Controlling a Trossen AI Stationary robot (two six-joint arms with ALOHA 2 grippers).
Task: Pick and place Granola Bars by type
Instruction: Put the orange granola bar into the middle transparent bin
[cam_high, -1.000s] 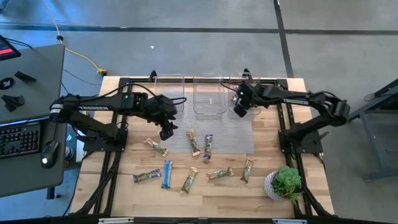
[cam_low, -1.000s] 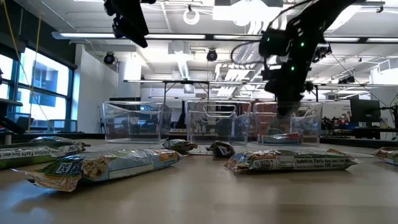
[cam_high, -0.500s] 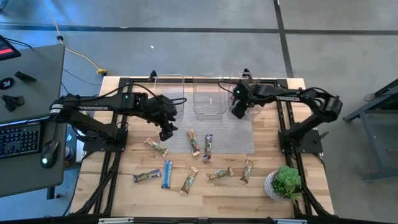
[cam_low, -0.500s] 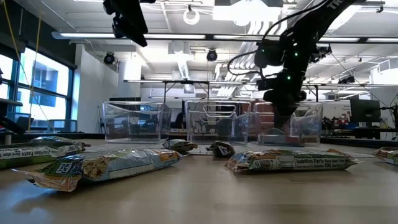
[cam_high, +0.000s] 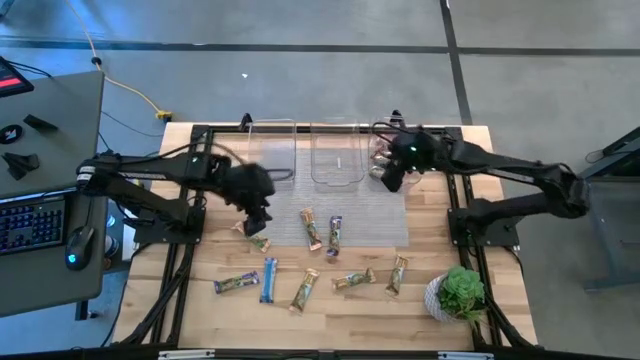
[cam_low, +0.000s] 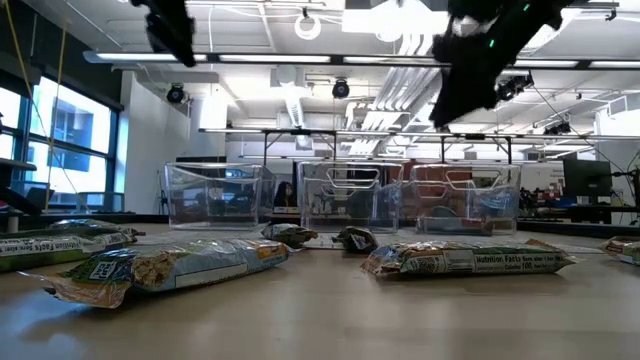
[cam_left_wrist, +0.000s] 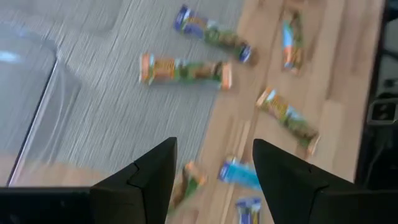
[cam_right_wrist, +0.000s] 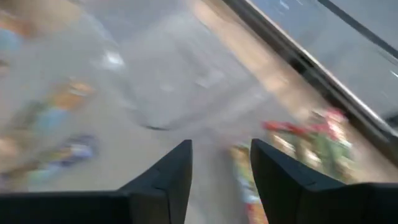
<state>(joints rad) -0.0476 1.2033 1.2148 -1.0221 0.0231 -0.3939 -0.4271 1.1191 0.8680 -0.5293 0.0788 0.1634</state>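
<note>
Several wrapped granola bars lie flat on the table: a tan/green one right below my left gripper, two on the grey mat, and a loose row nearer the front, with a blue one. My left gripper is open and hangs over them. Red-wrapped bars lie in the right clear bin. My right gripper is open and empty, raised above that bin's near side.
Three clear bins stand in a row along the far edge. A green potted plant sits at the near right corner. The grey mat covers the middle; bare wood lies along the near edge.
My right gripper has risen from down in the right bin to well above its rim. My left gripper has shifted a little toward the table's left and near edge, ending over the tan/green bar. The bars on the table have stayed put.
</note>
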